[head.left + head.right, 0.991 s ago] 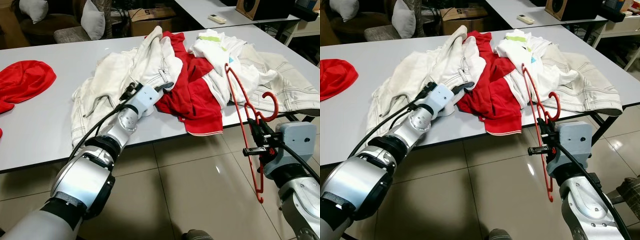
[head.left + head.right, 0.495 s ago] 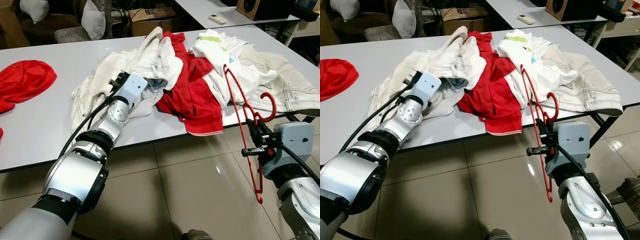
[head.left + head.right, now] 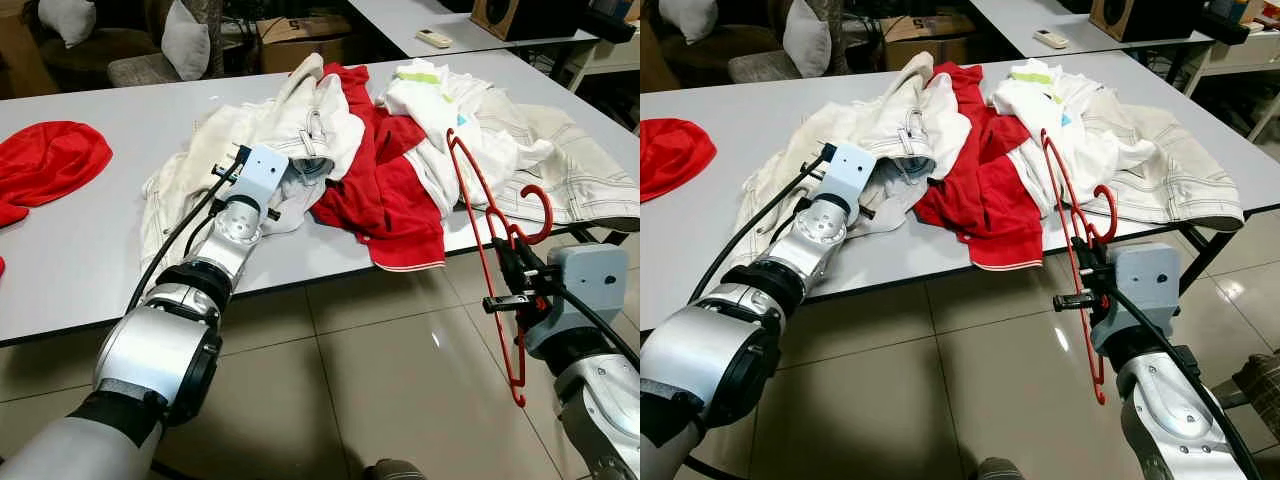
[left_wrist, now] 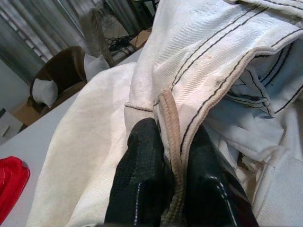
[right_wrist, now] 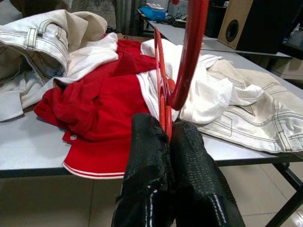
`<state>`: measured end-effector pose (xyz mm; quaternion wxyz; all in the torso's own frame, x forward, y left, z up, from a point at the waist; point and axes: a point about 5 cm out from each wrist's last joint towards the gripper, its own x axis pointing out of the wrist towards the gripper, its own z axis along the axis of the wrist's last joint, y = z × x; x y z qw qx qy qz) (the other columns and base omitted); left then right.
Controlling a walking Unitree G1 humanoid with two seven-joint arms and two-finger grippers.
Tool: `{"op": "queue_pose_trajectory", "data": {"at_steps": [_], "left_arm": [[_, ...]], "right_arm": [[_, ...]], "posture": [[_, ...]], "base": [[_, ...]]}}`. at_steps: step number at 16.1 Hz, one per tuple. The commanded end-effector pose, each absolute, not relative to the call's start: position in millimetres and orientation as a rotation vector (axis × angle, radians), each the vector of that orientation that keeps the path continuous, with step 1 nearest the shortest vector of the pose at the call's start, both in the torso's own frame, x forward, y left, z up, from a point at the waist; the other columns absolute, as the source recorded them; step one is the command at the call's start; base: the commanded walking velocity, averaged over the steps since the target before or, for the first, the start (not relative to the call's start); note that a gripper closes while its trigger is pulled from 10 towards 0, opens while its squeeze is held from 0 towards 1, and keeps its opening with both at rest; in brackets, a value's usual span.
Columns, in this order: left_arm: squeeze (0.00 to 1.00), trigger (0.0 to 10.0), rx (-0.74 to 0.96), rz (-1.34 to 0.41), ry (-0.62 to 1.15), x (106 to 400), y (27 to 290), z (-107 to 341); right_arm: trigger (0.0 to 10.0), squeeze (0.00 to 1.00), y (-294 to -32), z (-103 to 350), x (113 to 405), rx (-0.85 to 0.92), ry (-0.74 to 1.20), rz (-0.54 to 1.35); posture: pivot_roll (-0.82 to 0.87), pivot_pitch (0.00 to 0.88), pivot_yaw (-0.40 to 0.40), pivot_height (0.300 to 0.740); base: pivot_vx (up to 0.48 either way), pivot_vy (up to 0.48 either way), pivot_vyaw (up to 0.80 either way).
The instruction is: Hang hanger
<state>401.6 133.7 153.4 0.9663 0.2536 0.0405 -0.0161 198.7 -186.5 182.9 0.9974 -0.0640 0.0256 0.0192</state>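
Right tool (image 3: 512,290) clamps a thin red hanger (image 3: 478,200); left tool (image 4: 173,177) pinches white trousers (image 4: 213,56).

We are in a lived-in room of a home, used partly as a work space.

We see long white tables (image 3: 90,260) on a glossy tiled floor (image 3: 400,370), one heaped with laundry (image 3: 400,170). Behind them stand brown armchairs (image 3: 70,45) with white cushions (image 3: 186,40), a cardboard box (image 3: 300,35), curtains (image 4: 28,23), a wooden speaker (image 5: 253,23) and a remote control (image 3: 434,38).
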Motion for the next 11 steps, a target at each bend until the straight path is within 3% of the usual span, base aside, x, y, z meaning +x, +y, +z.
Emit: {"op": "queue_pose_trajectory", "data": {"at_steps": [1,6,9,11], "left_arm": [[0.00,0.0,0.502,-0.026,0.109,402.4,139.4,153.5],[0.00,0.0,0.358,-0.076,0.099,405.7,136.2,162.6],[0.00,0.0,0.299,-0.117,0.033,412.1,137.4,186.0],[0.00,0.0,0.316,-0.194,-0.042,417.2,136.8,212.0]], "right_arm": [[10.0,0.00,-184.3,189.7,198.7,-0.145,0.024,0.042],[10.0,0.00,-182.2,188.8,200.1,-0.140,0.021,0.050],[10.0,0.00,-173.1,188.0,201.0,-0.120,0.011,0.151],[10.0,0.00,-160.4,184.9,198.3,-0.084,0.026,0.316]], "posture": [[-0.43,0.006,0.040,0.740],[-0.42,0.000,0.046,0.740],[-0.39,0.000,0.054,0.740],[-0.34,0.000,0.068,0.740]], "base": [[0.000,0.000,0.00],[0.000,0.000,0.00],[0.000,0.000,0.00],[0.000,0.000,0.00]]}}
